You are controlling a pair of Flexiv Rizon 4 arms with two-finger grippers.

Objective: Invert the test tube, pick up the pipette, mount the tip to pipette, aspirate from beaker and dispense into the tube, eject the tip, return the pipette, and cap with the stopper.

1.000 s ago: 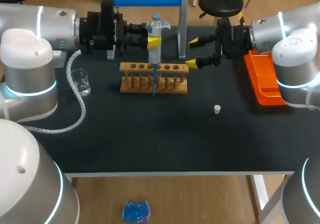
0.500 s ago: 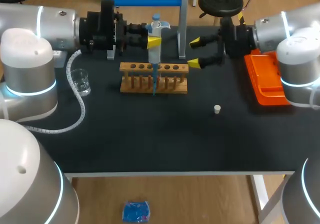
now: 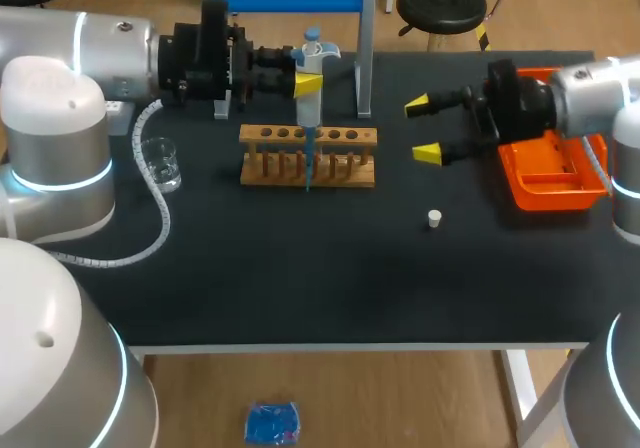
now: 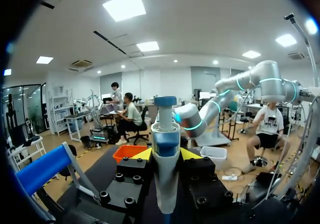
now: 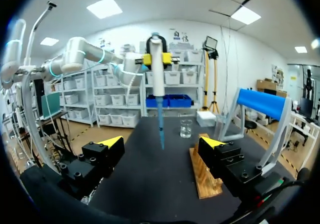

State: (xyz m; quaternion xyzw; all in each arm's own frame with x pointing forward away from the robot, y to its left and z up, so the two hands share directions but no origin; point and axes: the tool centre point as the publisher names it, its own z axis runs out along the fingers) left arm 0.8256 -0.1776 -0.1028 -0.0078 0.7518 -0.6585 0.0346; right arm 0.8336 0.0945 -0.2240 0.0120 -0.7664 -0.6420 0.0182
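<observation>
Pipette (image 3: 311, 78) upright, tip (image 3: 308, 163) downward

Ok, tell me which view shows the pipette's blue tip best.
The right wrist view: the blue tip hangs whole, side on. The head view shows it against the rack; the left wrist view shows mainly the body of the pipette.

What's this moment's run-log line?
left claw: shut on white-and-blue pipette, upright | right claw: open, near orange plastic tray | small white stopper: on black table
</observation>
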